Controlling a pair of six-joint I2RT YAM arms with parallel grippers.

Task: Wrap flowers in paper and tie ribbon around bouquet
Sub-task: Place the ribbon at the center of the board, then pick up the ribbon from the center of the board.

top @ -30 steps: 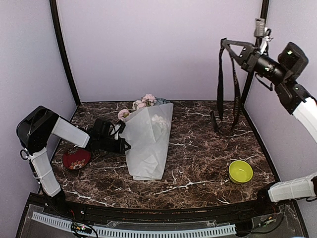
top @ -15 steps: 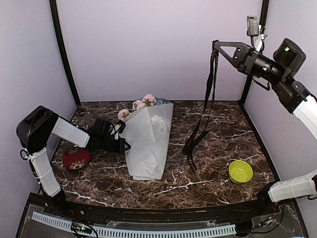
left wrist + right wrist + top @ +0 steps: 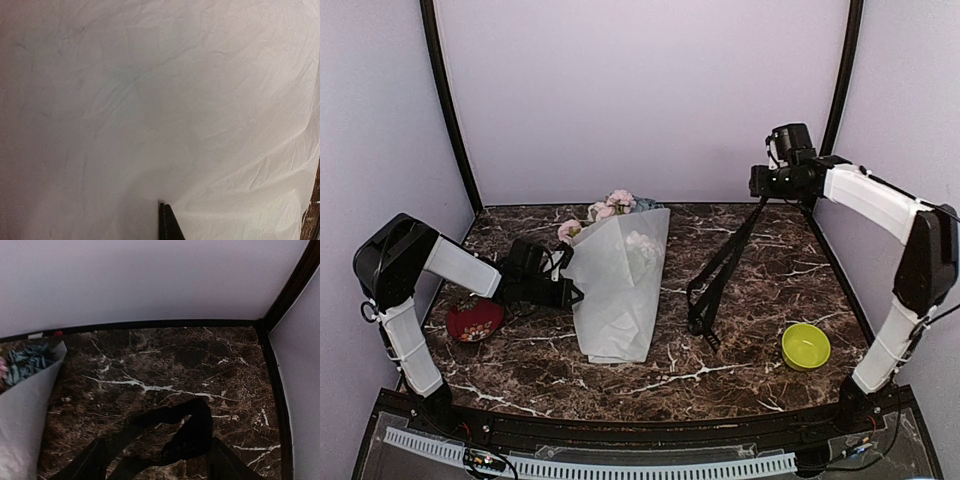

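The fingers (image 3: 89,461) of the right gripper (image 3: 758,186) stand wide apart. The ribbon (image 3: 716,272) hangs loosely between them and trails down to the table (image 3: 750,365) right of the bouquet (image 3: 620,300). The left gripper (image 3: 570,293) is closed, with 1 fingertip (image 3: 167,225) against the paper (image 3: 150,100) on the bouquet's left side; whether it pinches the paper I cannot tell. The flowers (image 3: 616,204) poke from the bouquet's far end.
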